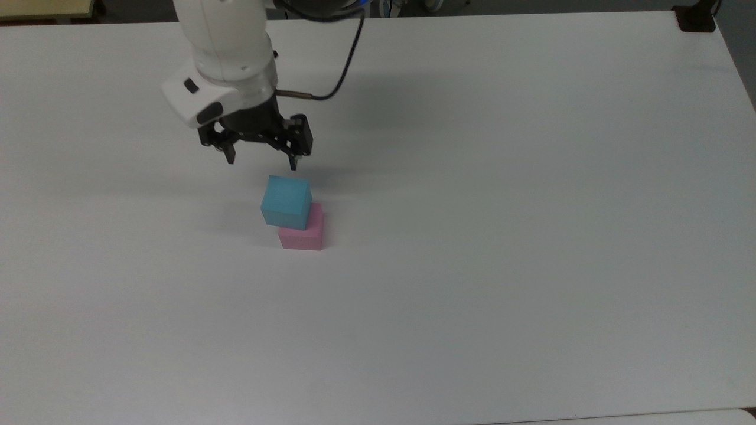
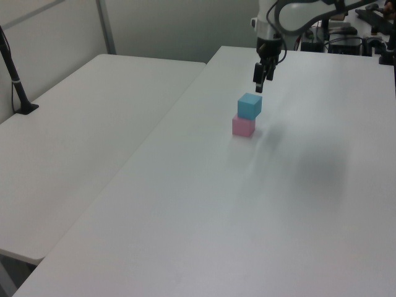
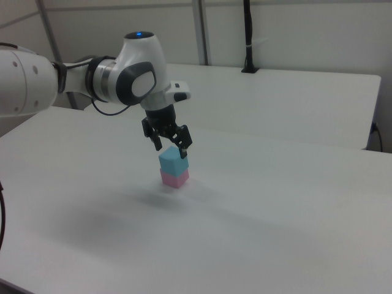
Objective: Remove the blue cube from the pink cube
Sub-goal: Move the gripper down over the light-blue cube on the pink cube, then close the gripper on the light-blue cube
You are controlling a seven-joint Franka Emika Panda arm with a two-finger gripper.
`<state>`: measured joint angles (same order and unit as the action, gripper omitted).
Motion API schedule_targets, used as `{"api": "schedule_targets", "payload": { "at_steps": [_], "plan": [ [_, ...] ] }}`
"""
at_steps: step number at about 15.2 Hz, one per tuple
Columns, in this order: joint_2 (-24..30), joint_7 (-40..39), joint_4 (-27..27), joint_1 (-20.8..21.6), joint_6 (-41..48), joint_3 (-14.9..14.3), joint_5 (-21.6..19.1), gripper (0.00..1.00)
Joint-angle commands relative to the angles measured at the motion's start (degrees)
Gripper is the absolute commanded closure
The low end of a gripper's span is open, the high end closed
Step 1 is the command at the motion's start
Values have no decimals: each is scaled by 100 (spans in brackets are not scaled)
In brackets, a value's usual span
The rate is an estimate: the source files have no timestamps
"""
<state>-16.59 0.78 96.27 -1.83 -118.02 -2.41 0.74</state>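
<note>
The blue cube (image 1: 286, 200) sits on top of the pink cube (image 1: 302, 235), shifted a little toward the top view's upper left so part of the pink top shows. Both stand near the middle of the white table (image 1: 502, 236). The stack also appears as blue cube (image 2: 249, 106) over pink cube (image 2: 243, 126), and blue cube (image 3: 173, 162) over pink cube (image 3: 174, 178). My gripper (image 1: 261, 158) hangs open just above and behind the blue cube, not touching it, with nothing between its fingers. The same gripper (image 2: 260, 85) and gripper (image 3: 171, 149) hovers over the stack in the side views.
A second white table (image 2: 74, 142) adjoins on the left view's left, with a black post (image 2: 17, 86) clamped on it. A black clamp (image 1: 696, 19) sits at the top view's upper right corner. A cable (image 1: 339, 71) trails from the arm.
</note>
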Motion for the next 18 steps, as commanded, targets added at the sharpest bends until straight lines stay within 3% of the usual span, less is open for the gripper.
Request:
{"api": "schedule_targets", "payload": {
  "at_steps": [1, 8, 12, 13, 15, 18],
  "plan": [
    [-90, 475, 67, 60, -300, 162, -30, 0],
    [-266, 546, 94, 60, -432, 180, 181, 0],
    [-415, 1106, 94, 121, -643, 267, 514, 23],
    [-442, 1378, 76, 121, -678, 285, 602, 33],
    [-398, 1416, 67, 130, -644, 285, 629, 42],
    [-179, 1372, 67, 165, -608, 302, 629, 45]
  ]
}}
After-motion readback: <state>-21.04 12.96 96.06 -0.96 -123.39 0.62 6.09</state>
